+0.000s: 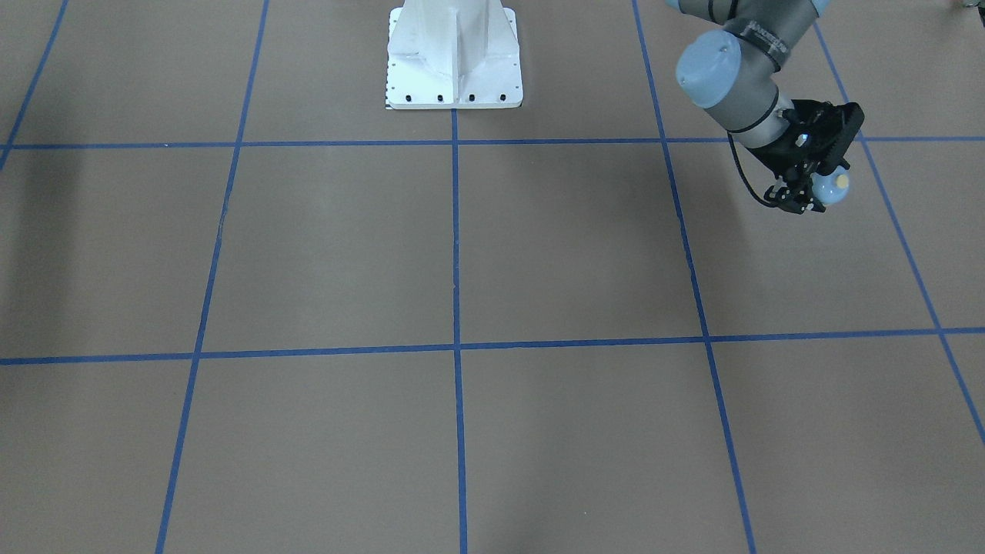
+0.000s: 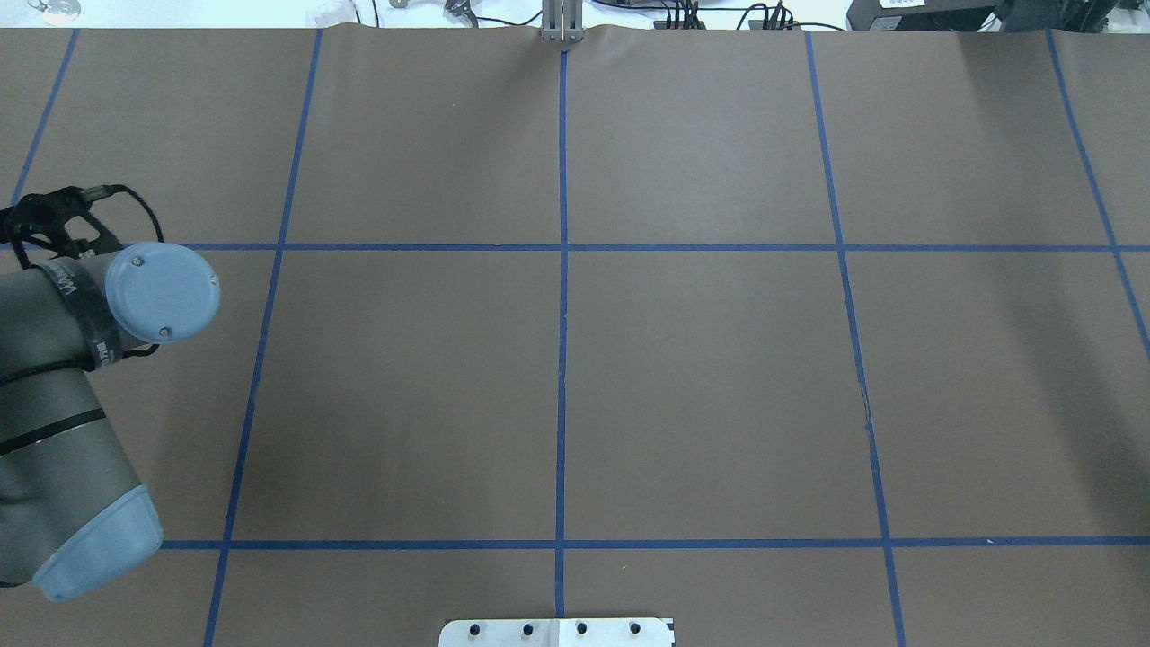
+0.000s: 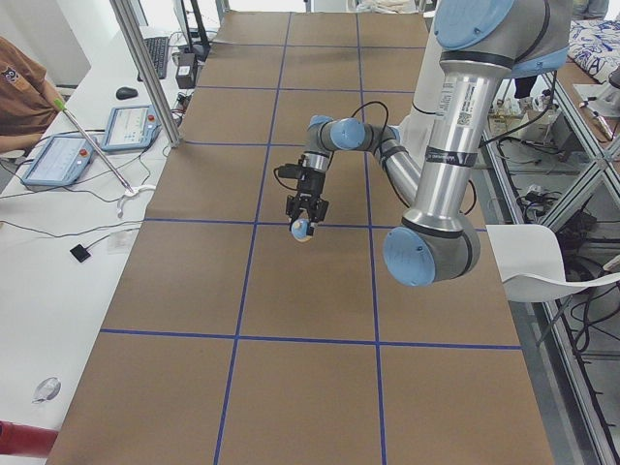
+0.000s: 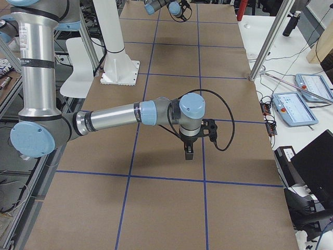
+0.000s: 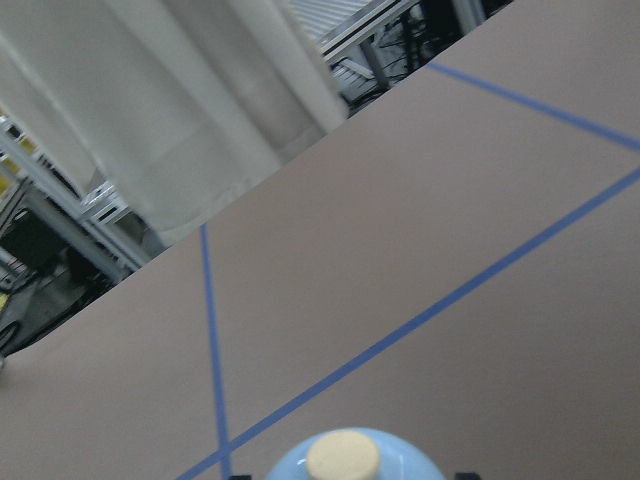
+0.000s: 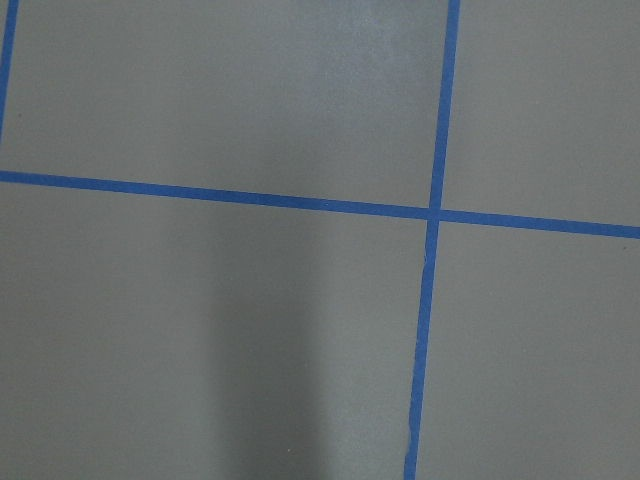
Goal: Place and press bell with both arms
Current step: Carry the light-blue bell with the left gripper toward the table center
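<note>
My left gripper [image 1: 808, 197] is shut on the light-blue bell [image 1: 834, 187] and holds it steeply tilted above the brown table, near the table's left end. The cream button faces sideways. The exterior left view shows the same gripper [image 3: 304, 213] with the bell [image 3: 302, 231] under it. In the left wrist view the bell [image 5: 350, 462] sits at the bottom edge, button toward the camera. My right gripper [image 4: 188, 151] points down over the table's right part; it shows only in the exterior right view, so I cannot tell whether it is open or shut.
The white bolted pedestal [image 1: 454, 61] stands at the robot's side of the table. Blue tape lines [image 2: 562, 359] divide the brown surface into squares. Control tablets [image 4: 296, 107] and metal posts [image 4: 270, 44] stand along the operators' side. A person [image 3: 19, 92] sits there.
</note>
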Tool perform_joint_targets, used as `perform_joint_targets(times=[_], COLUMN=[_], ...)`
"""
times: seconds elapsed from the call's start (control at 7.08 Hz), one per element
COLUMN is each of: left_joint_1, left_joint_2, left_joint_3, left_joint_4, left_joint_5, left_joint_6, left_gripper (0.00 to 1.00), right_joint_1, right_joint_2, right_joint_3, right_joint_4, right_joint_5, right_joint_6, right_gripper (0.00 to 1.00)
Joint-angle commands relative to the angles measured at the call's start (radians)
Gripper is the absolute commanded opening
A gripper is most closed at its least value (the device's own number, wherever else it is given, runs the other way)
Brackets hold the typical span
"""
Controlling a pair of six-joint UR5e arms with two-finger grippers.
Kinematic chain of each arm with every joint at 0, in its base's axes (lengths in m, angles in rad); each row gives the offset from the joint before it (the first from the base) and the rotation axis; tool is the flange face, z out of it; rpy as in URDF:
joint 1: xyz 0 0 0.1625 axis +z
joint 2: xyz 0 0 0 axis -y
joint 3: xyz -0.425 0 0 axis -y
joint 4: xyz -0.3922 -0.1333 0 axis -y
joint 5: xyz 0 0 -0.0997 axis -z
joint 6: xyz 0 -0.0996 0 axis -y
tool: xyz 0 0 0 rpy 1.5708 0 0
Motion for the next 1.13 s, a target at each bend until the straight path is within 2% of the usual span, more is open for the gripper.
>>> perform_joint_targets(times=[0.0, 0.28, 0.56, 0.71, 0.85, 0.99], left_joint_1=[0.016, 0.064, 0.102, 0.115, 0.127, 0.157], left_joint_2=[-0.05, -0.06, -0.076, -0.182, -0.274, -0.303], left_joint_3=[0.02, 0.155, 0.32, 0.493, 0.593, 0.6], left_joint_4=[-0.293, -0.759, -1.249, -1.473, -1.577, -1.619], left_joint_5=[0.162, 0.222, 0.221, 0.216, 0.206, 0.136], left_joint_6=[0.1, 0.297, 0.593, 0.696, 0.784, 0.8], left_gripper=[0.0, 0.0, 0.0, 0.0, 0.0, 0.0], right_joint_1=[0.0, 0.0, 0.0, 0.0, 0.0, -0.002], right_joint_2=[-0.008, -0.005, -0.009, -0.006, 0.003, 0.006], right_joint_3=[0.0, 0.0, -0.005, -0.005, -0.014, -0.025], right_joint_4=[-0.001, -0.001, -0.001, -0.001, 0.001, 0.003], right_joint_5=[0.004, -0.001, -0.001, -0.002, -0.002, -0.001], right_joint_6=[0.0, 0.0, 0.0, 0.0, 0.0, 0.0], right_gripper=[1.0, 1.0, 1.0, 1.0, 1.0, 1.0])
